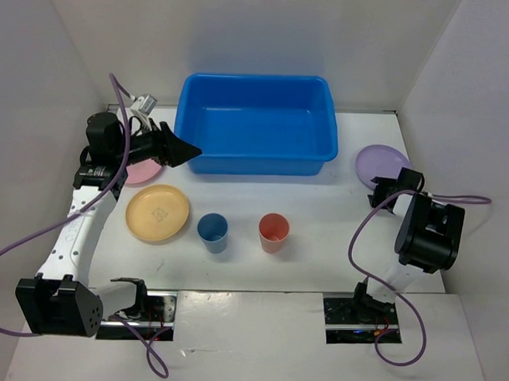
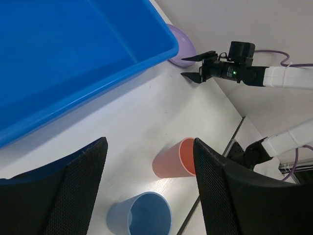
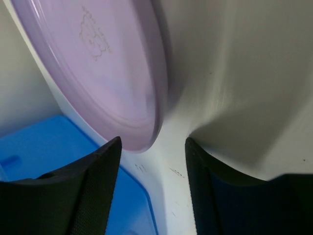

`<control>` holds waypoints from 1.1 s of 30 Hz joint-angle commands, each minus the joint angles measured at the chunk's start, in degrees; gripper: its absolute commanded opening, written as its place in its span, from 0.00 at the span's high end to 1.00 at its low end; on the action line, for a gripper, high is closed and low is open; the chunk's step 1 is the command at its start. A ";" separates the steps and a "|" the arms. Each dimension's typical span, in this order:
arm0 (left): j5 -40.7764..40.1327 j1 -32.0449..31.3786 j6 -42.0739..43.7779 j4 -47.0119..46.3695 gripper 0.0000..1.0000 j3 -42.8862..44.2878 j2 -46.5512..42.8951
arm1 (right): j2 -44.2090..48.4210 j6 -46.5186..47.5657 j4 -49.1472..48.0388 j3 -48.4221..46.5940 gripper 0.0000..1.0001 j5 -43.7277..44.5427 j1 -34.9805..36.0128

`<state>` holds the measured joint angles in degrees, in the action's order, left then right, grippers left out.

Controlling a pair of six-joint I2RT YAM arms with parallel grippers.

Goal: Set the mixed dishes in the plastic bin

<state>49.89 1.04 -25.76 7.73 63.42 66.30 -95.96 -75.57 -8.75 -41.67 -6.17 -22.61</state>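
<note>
The blue bin [image 1: 255, 164] stands at the back centre and holds nothing. My left gripper [image 1: 182, 150] is open and empty, just off the bin's front left corner. The pink plate [image 1: 142, 173] lies partly under that arm. The yellow-orange plate [image 1: 157, 212], blue cup [image 1: 212, 232] and coral cup [image 1: 273, 232] stand in front of the bin. The lilac plate [image 1: 382, 166] lies at the right. My right gripper [image 1: 381, 195] is open and empty at its near edge. In the right wrist view the plate [image 3: 98, 63] lies just ahead of the gripper [image 3: 152, 144].
White walls close in the table on the left, back and right. In the left wrist view, the bin [image 2: 98, 88], coral cup [image 2: 173, 159] and blue cup [image 2: 142, 215] lie ahead of the left gripper [image 2: 150, 147]. Purple cables trail from both arms.
</note>
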 commanded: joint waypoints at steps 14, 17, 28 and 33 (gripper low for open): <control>3.63 2.57 1.32 0.89 0.22 2.50 -2.75 | -1.16 -16.63 -0.21 -0.25 1.00 8.02 1.34; 3.64 3.09 1.32 1.41 0.22 2.50 -2.76 | 2.08 -16.10 -0.73 0.36 1.00 8.02 1.86; 4.69 3.62 0.80 1.41 0.22 2.50 -3.81 | 18.88 -9.95 5.15 -5.08 1.00 12.68 3.63; 5.31 3.62 0.80 1.41 0.22 2.50 -3.81 | 21.34 -4.51 3.66 -9.82 1.00 7.94 6.25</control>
<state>53.04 4.27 -25.67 10.52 63.46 63.88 -76.36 -84.64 -2.74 -46.59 3.64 -18.63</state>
